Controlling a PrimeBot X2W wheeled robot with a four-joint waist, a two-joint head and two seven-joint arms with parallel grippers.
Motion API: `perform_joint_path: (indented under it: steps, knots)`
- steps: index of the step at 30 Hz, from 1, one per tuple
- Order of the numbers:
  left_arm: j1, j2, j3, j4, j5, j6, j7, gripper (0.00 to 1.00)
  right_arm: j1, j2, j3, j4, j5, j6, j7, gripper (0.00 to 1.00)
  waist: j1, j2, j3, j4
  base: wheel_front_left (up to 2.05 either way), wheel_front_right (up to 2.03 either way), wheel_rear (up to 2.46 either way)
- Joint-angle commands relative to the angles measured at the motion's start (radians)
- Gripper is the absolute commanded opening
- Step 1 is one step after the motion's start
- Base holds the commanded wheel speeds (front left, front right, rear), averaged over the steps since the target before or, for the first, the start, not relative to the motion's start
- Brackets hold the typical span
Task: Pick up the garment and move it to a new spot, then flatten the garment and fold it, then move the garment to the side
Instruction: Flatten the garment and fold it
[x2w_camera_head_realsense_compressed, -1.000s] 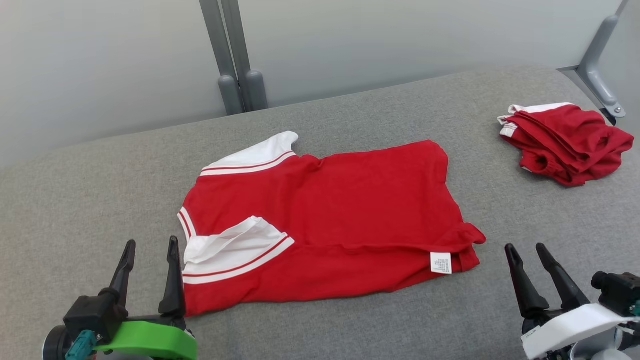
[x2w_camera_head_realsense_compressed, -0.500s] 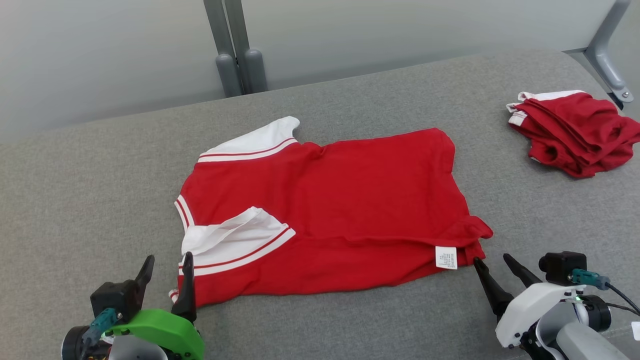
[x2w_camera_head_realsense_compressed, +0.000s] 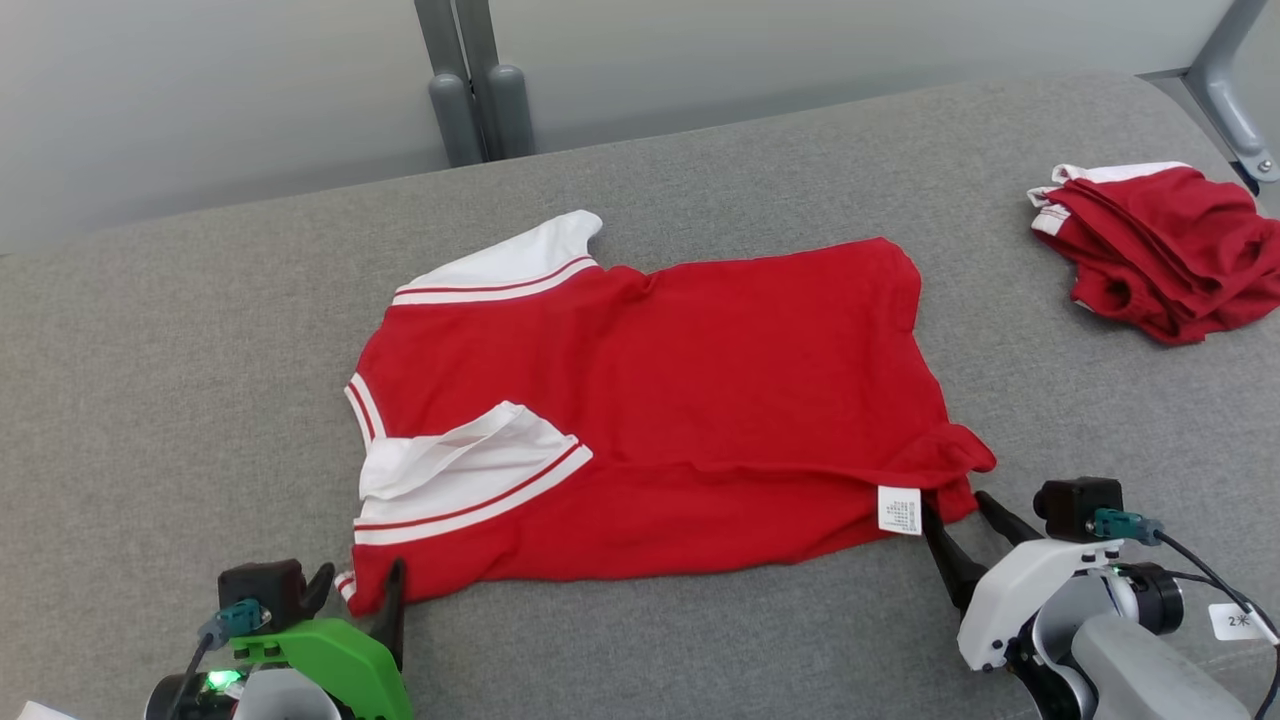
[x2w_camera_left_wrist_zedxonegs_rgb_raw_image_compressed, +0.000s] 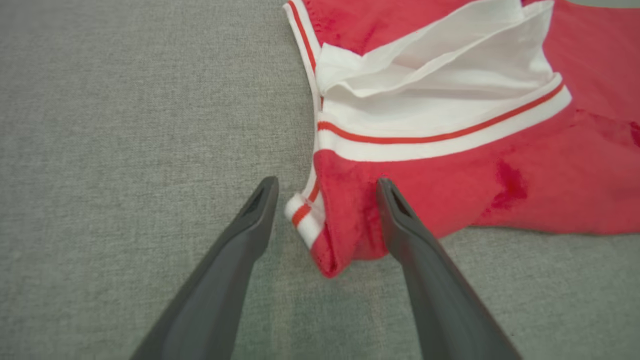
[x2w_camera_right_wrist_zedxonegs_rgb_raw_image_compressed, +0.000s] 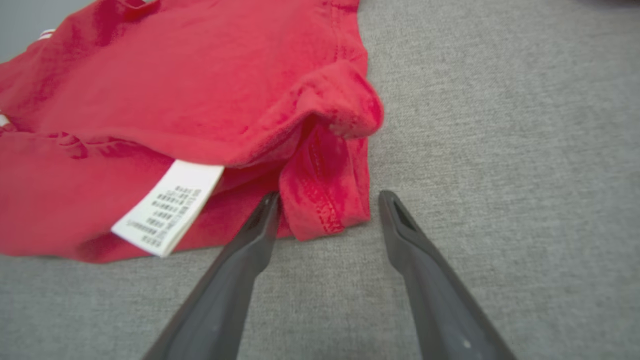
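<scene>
The left gripper has its jaws spread fully apart and holds nothing. In the left wrist view the garment's near left corner, with its small red-and-white striped edge, lies in the gap between the two fingers. The finger on that view's right overlaps the red cloth, and the other stands over bare grey surface. Whether either tip presses on the cloth cannot be told.

The right gripper is likewise spread wide with nothing in its grasp. In the right wrist view the folded hem corner at the garment's near right sits between its fingers. The finger on that view's left lies against the cloth edge just beside the white care label.

The garment lies spread across the middle of the grey surface, red with white striped sleeves. One sleeve is folded over on top of it, near the left gripper.

In the head view the left gripper's outer finger is partly hidden behind its camera mount. The print on the label is too small to read. A second red-and-white bundle lies well apart at the far right, cut off by the picture's edge.
</scene>
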Motion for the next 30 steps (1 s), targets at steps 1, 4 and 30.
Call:
perform_joint_path:
  steps: [1, 4, 30]
  knots:
    - [-0.018, 0.004, 0.003, 0.007, -0.009, 0.004, 0.007, 1.0, -0.01, 0.001, 0.007, 0.01, 0.01, 0.0, -0.007, 1.0, 0.0, 0.0, 0.003, 0.0, 0.0, 0.0, 0.0]
    - [-0.019, -0.001, 0.01, 0.019, -0.026, 0.011, 0.019, 1.0, -0.024, 0.002, 0.027, 0.031, 0.028, 0.0, -0.016, 0.78, 0.0, 0.0, 0.006, 0.001, 0.0, 0.0, 0.0]
    - [0.181, 0.082, 0.009, -0.178, -0.132, 0.018, 0.184, 0.0, 0.113, -0.204, 0.163, -0.171, 0.276, 0.0, 0.038, 0.0, 0.0, 0.0, -0.096, 0.038, 0.0, 0.0, 0.0]
